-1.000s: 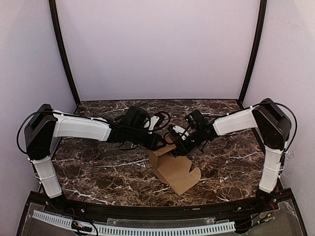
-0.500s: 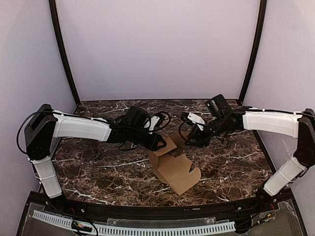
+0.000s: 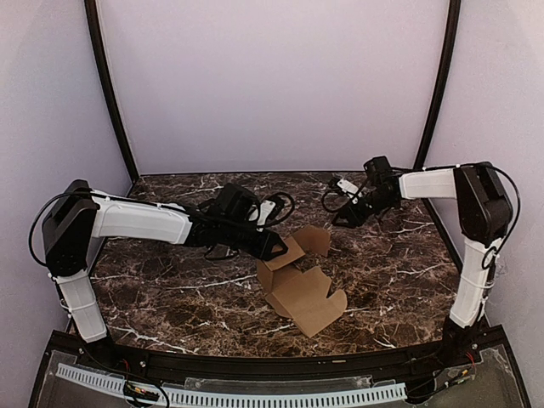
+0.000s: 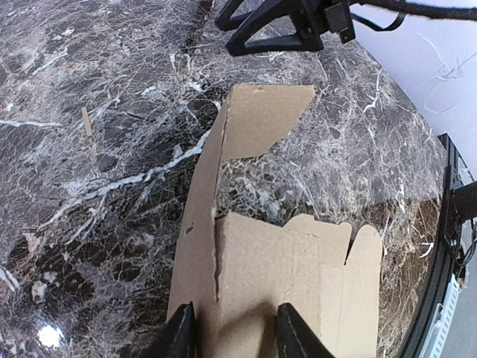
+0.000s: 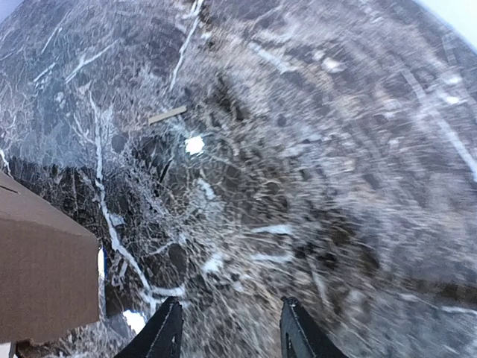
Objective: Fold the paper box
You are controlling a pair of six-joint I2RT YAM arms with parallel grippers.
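The plain brown die-cut cardboard paper box (image 3: pixel 302 285) lay partly opened about midway between the left and right edges of the dark, white-veined marble surface (image 3: pixel 170 289), somewhat nearer the near edge. One flap rose toward the far edge and a scalloped panel lay flat toward the near one. The left tool (image 3: pixel 274 246) sat at the sheet's left rear part. In the left wrist view its black fingers (image 4: pixel 182 335) stood apart over the cardboard, which ran out past both of them, so they looked to be pressing on or hovering above it rather than clamped on it. The right tool (image 3: pixel 342 218) hung toward the far right corner, well apart from the box, its fingers (image 5: pixel 164 335) spread with only blurred marble between them. The sheet was probably light and thin, stiff across each panel yet ready to hinge at the scored creases. It seemed likely to skate on the polished stone and to tear where the die cuts ended. A sound hold would likely be a flap's free edge near its crease, with the other tool pinning the base panel.
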